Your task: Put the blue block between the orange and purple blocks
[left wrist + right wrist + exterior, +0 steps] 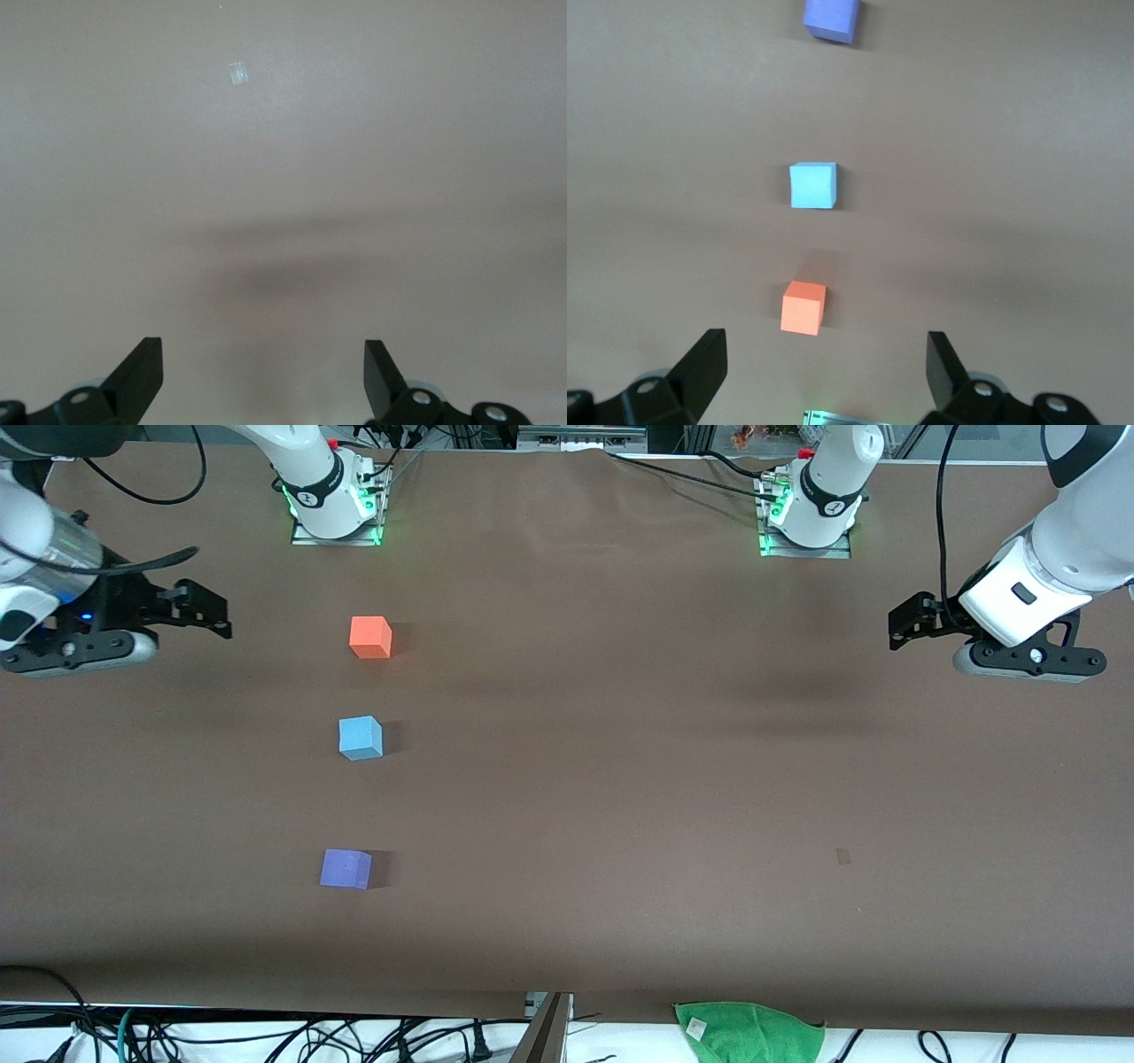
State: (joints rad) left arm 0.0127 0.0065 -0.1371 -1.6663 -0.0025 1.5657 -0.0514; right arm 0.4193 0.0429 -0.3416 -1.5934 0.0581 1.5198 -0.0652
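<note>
Brown table (620, 779): blue block (361, 738) between orange block (370, 638), purple block (345, 868); right tool (824, 372), left tool (264, 376) apparently agape, empty, well apart.

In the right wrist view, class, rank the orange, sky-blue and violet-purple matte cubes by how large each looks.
1. The sky-blue matte cube and the orange matte cube look about alike, so no ranking between them.
2. The violet-purple matte cube shows widest, but the frame edge crops it.
</note>
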